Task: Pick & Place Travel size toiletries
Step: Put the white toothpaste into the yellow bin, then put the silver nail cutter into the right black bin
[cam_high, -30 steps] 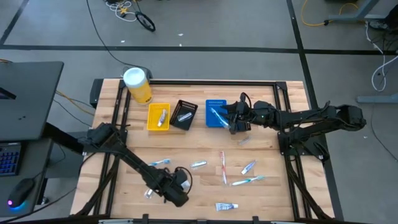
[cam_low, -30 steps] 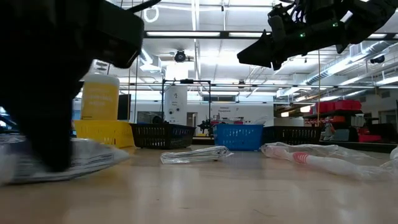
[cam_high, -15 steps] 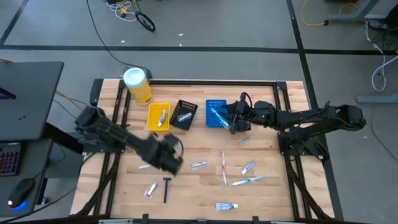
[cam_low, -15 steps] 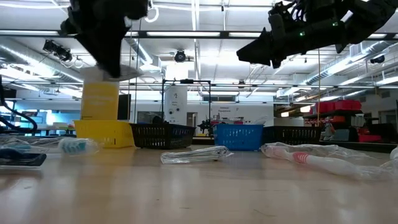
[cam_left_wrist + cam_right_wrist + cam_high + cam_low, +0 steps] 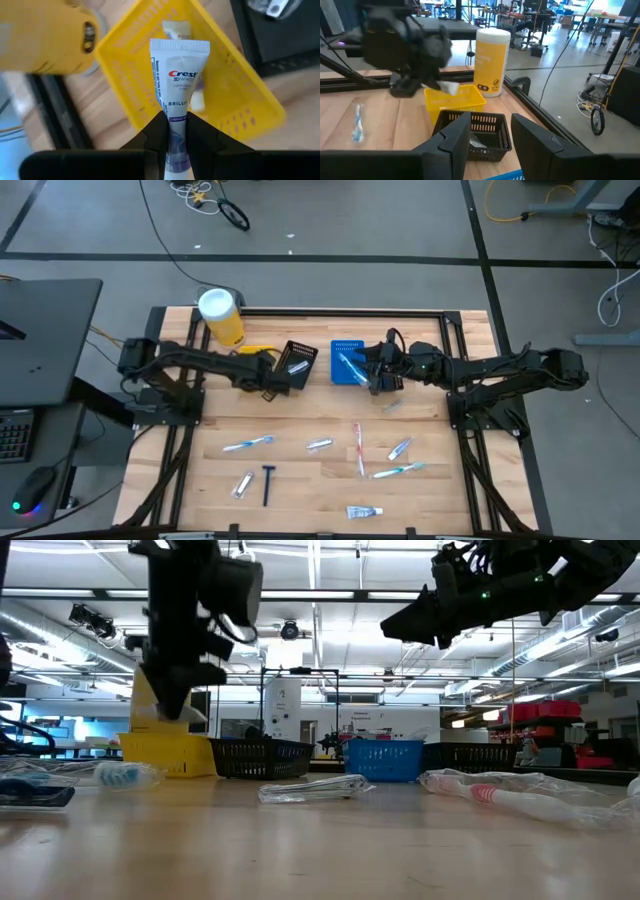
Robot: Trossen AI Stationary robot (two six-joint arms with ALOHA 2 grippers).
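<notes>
The left gripper (image 5: 176, 131) hangs over the yellow bin (image 5: 235, 107), its fingers pinched on a white toothpaste tube (image 5: 178, 75) whose free end points at a second tube (image 5: 176, 30) lying inside. Beyond the black bin (image 5: 294, 364), the right gripper (image 5: 378, 370) hovers at the blue bin's (image 5: 345, 346) edge, fingers spread, holding nothing.

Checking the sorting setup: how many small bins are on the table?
4, in a row along the far side: the yellow bin under the left hand, the black bin beside it, then the blue bin below the right hand and a second black bin right of the blue one. The second black bin is mostly hidden from above by the right arm.
</notes>
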